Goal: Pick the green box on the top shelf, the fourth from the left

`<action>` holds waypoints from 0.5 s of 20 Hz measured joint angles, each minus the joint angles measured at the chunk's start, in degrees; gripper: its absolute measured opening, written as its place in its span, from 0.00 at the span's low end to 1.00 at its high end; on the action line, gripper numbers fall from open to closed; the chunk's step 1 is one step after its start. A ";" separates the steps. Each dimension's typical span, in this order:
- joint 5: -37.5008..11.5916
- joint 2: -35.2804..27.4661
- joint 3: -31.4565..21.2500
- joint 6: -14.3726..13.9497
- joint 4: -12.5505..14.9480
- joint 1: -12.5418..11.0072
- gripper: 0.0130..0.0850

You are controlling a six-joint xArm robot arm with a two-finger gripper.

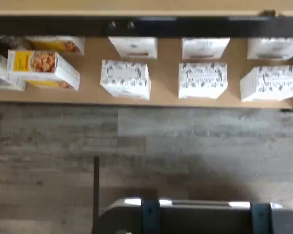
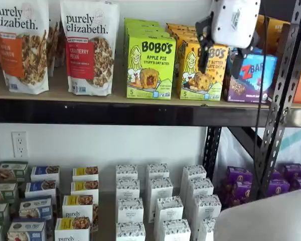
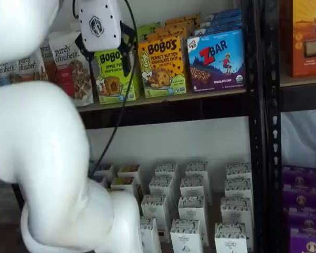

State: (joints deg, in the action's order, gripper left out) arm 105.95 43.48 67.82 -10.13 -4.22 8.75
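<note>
The green box stands upright on the top shelf and reads "BOBO'S Apple Pie"; more green cartons stand behind it. It also shows in a shelf view, partly behind my gripper. My gripper, a white body with two black fingers, hangs in front of the shelf at box height. A gap shows between the fingers and nothing is in them. In a shelf view my gripper lies in front of the yellow-orange Bobo's box. The wrist view shows the fingers but not the green box.
Purely Elizabeth bags stand left of the green box, a blue ZBar box to the right. Small white cartons fill the lower level and show in the wrist view. Black uprights, a hanging cable and my white arm.
</note>
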 joint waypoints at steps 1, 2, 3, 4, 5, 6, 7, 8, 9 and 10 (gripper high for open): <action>-0.88 -0.73 0.47 -0.85 0.43 1.03 1.00; -1.45 -1.23 0.81 -1.44 0.78 1.73 1.00; -2.04 -1.93 1.29 -2.20 1.22 2.61 1.00; -2.50 -2.60 1.74 -2.78 1.47 3.28 1.00; -3.09 -3.50 2.38 -3.55 1.85 4.18 1.00; -3.83 -4.24 2.86 -4.26 2.30 5.04 1.00; -4.64 -5.06 3.42 -5.01 2.76 5.91 1.00; -5.37 -5.91 3.99 -5.67 3.04 6.65 1.00; -5.75 -6.97 4.75 -6.34 3.38 7.39 1.00; -6.18 -8.02 5.40 -7.00 3.81 8.14 1.00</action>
State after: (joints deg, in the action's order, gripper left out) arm 99.77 35.46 73.22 -17.14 -0.41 16.89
